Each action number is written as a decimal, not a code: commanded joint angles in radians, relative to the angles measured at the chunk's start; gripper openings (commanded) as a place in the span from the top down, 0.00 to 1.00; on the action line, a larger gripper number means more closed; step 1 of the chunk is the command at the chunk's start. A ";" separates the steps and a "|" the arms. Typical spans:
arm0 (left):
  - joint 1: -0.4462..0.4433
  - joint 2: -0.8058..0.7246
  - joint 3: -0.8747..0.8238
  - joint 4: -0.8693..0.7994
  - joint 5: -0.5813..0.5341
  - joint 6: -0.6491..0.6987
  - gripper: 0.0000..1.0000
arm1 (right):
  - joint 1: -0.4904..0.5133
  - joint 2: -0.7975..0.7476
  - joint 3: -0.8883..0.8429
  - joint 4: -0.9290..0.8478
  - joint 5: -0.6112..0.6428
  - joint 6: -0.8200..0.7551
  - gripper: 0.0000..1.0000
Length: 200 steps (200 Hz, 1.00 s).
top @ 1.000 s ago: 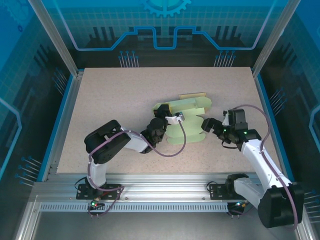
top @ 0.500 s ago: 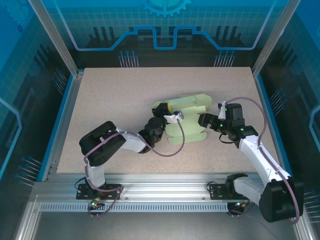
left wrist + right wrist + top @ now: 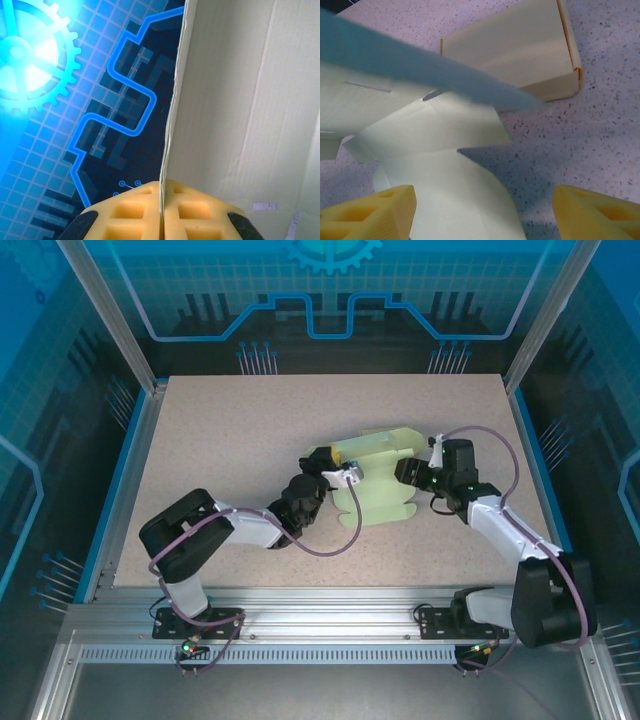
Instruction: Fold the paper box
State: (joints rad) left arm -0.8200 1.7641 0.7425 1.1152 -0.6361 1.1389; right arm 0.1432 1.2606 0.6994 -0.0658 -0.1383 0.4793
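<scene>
The pale green paper box (image 3: 378, 495) lies partly folded in the middle of the table, its back and left flaps raised. My left gripper (image 3: 337, 473) is at the box's left edge. In the left wrist view its yellow pads (image 3: 135, 212) are pressed together on the thin edge of a standing flap (image 3: 235, 100). My right gripper (image 3: 405, 473) is at the box's right side. In the right wrist view it (image 3: 482, 212) stands open over a flat curved flap (image 3: 445, 170), with a folded-up wall (image 3: 515, 50) beyond it.
The speckled tabletop (image 3: 230, 440) is bounded by an aluminium frame (image 3: 300, 605) in front and blue panels around. A purple cable (image 3: 330, 545) loops from the left arm near the box's front. A blurred blue-grey band (image 3: 420, 70) crosses the right wrist view.
My right gripper has moved toward the back and slightly left to the box's right side, its jaws narrowing. My left arm has stretched out and its gripper has barely moved; it keeps its hold and the box is more folded up.
</scene>
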 commanded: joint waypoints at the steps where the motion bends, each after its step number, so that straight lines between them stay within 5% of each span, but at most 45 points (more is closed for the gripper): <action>1: 0.002 -0.031 -0.008 -0.011 0.020 -0.042 0.91 | 0.002 0.026 0.008 0.108 -0.014 -0.018 0.28; 80: 0.002 0.029 0.052 -0.024 -0.015 -0.053 0.91 | 0.022 0.029 -0.016 0.206 -0.066 0.023 0.40; 155: 0.004 0.017 0.048 -0.035 -0.003 -0.062 0.91 | 0.015 -0.044 -0.065 0.156 0.101 0.006 0.33; 200: 0.004 0.015 0.046 -0.037 0.001 -0.065 0.91 | 0.008 -0.026 -0.073 0.186 0.067 0.010 0.32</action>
State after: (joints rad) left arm -0.8200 1.7832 0.7753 1.0569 -0.6388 1.0973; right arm 0.1562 1.2194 0.6365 0.1028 -0.0666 0.4961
